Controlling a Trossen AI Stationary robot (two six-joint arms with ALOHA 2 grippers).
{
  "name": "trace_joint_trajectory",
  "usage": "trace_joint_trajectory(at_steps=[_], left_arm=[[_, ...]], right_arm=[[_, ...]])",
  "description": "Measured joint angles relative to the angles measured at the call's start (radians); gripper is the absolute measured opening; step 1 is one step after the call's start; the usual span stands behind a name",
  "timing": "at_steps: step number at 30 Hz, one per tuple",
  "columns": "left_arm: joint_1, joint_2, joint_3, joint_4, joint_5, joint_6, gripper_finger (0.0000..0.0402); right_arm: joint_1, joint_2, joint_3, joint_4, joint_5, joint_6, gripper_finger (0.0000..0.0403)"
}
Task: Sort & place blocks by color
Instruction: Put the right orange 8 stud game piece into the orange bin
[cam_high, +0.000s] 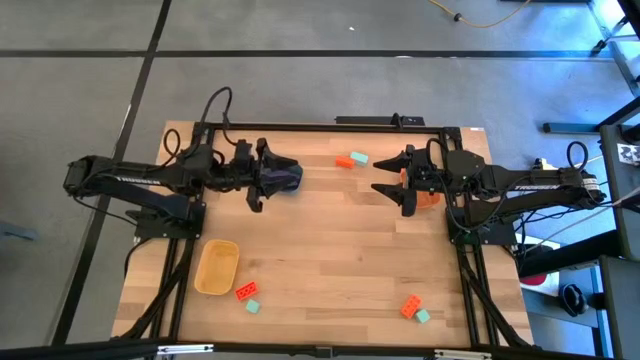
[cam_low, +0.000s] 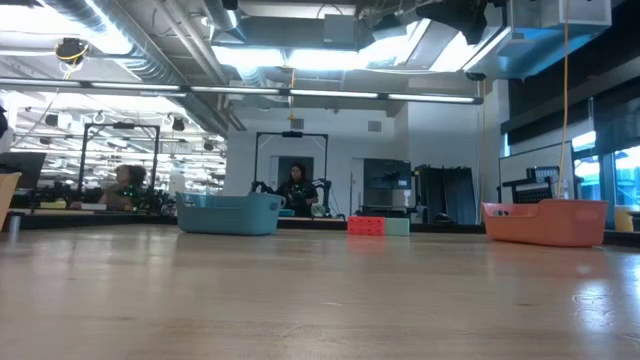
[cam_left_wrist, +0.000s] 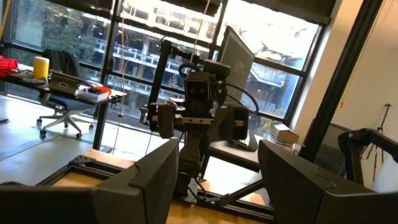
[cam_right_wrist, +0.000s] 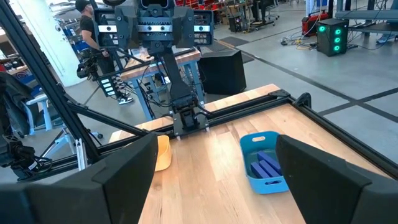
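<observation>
My left gripper is open and hovers at the blue tub, touching nothing. Purple blocks lie inside that tub. My right gripper is also open, held above the table beside the orange tub. Its fingers point toward the left arm. Near the far edge an orange-red block and a mint block lie side by side. Another orange-red and mint pair sits by the yellow tub. A third pair lies near the near edge. Part of my right gripper appears at the top of the low view.
The low view has the blue tub, the orange tub and the far block pair standing on the wooden table. A black frame rail runs along the far edge. Bare wood lies between the two arms. People are in the room behind.
</observation>
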Motion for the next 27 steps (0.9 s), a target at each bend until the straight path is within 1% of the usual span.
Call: trace_joint_trajectory(at_steps=[13, 20, 27], left_arm=[[0.000, -0.019, 0.000, -0.002, 0.000, 0.002, 0.0212], [0.000, -0.018, -0.001, -0.006, 0.001, 0.002, 0.0212], [0.000, -0.018, -0.001, -0.006, 0.027, 0.002, 0.0212]], right_arm=[[0.000, 0.000, 0.000, 0.000, 0.000, 0.000, 0.0328], [0.000, 0.000, 0.000, 0.000, 0.000, 0.026, 0.0328], [0.000, 0.000, 0.000, 0.000, 0.000, 0.029, 0.0328]])
